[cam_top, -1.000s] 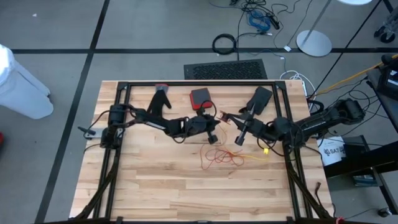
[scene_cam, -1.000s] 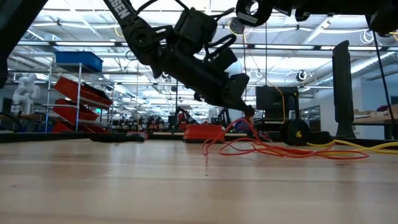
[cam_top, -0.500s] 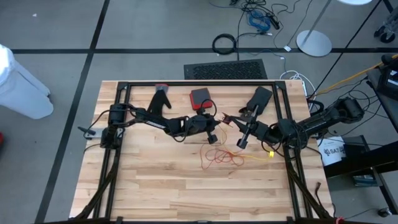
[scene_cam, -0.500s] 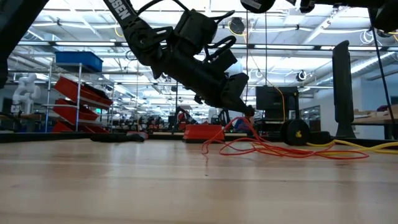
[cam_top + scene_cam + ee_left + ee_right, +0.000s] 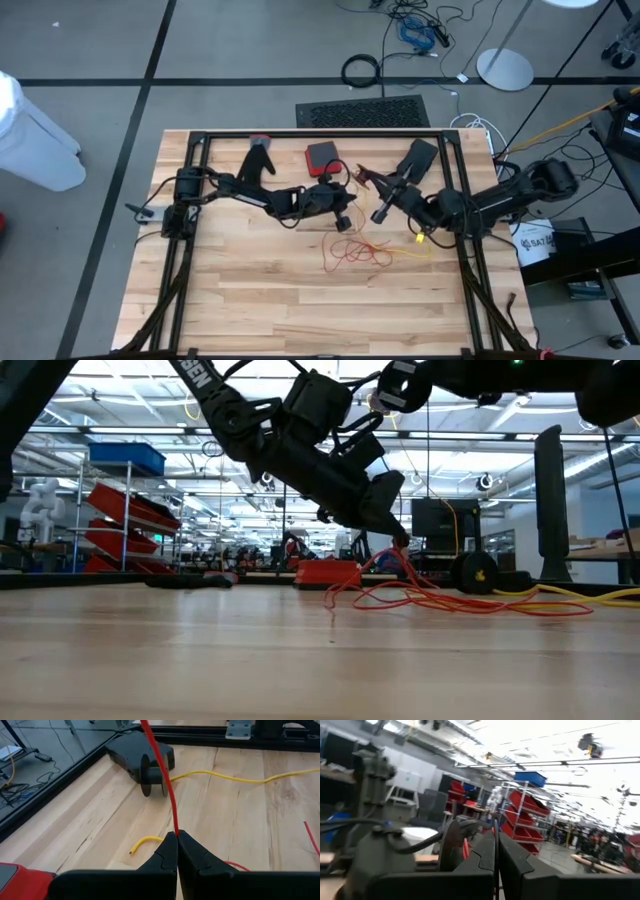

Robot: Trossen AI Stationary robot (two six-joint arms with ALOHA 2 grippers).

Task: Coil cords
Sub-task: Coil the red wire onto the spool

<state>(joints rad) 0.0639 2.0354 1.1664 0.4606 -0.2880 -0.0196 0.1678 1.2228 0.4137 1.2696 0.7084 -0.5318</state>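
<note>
Both grippers pinch the red cord (image 5: 352,250), whose loose tangle lies mid-table: your left gripper (image 5: 177,840) and the raised right gripper (image 5: 372,182). Pull them apart too hard and it may slip free, or drag the yellow cord (image 5: 235,777) along.

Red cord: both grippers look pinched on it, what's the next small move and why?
Probably draw the right gripper a little further from the left gripper to lift more slack. The left gripper is shut on the red cord, which runs taut away from its tips, while most of the cord lies in a loose tangle on the table. What the shut right gripper pinches isn't clear.
</note>
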